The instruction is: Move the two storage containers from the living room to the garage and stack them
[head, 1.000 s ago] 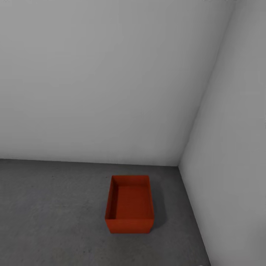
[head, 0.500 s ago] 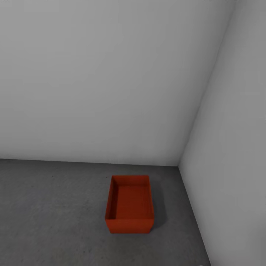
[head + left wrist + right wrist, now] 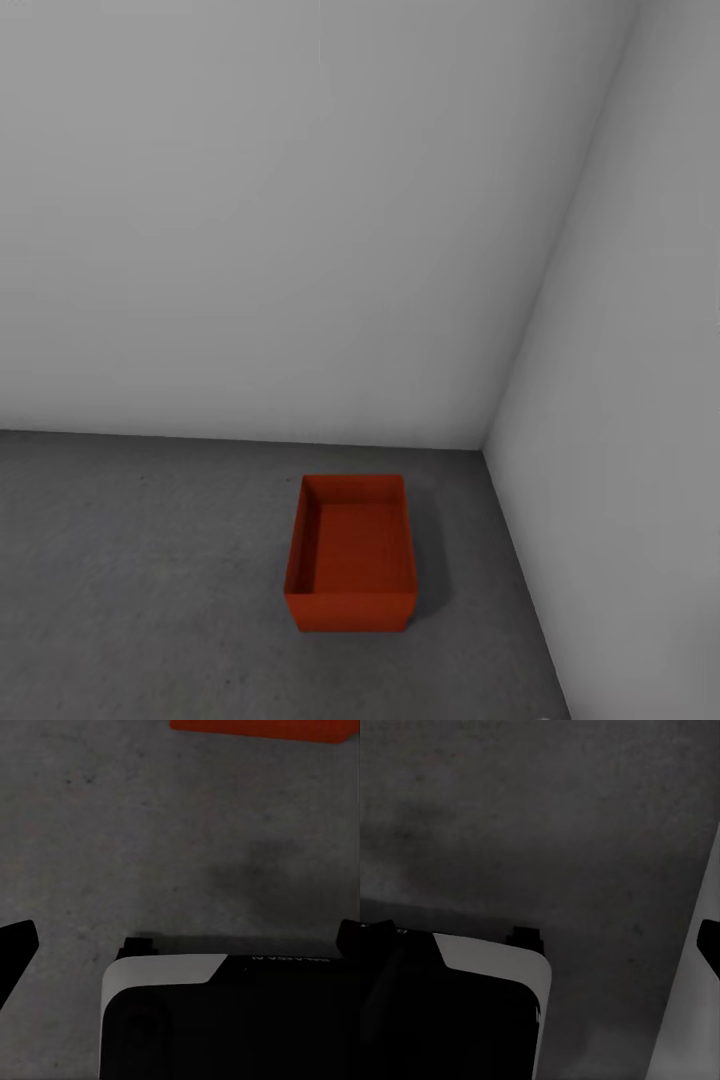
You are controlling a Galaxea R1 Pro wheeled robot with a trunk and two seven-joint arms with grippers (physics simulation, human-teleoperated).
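So nearest in, the left wrist view has the left claw (image 3: 180, 937) spread wide with nothing between its dark fingertips (image 3: 16, 941), hanging over the speckled grey concrete floor (image 3: 150, 832). Below it is a black and white part of the robot (image 3: 225, 1012) with a tiny line of writing along its edge, too small and blurred for me to read. A strip of red-orange (image 3: 262, 727) sits at the far edge of that view, looks like the bin's wall.

Right wrist view: the right claw (image 3: 540, 934) is also released and empty, one fingertip (image 3: 709, 941) poking in at the edge, over darker concrete, with a pale wall (image 3: 690, 1020) running along one side. You don't get that wall from the left wrist.

Head view gives the wider look: one storage container (image 3: 350, 555), red-orange, open-top and empty, sits upright on the garage floor near the corner, close to the right-hand wall (image 3: 620, 450) but not touching it, and apart from the back wall (image 3: 280, 220) too. No labels or markings on the bin that I can see.
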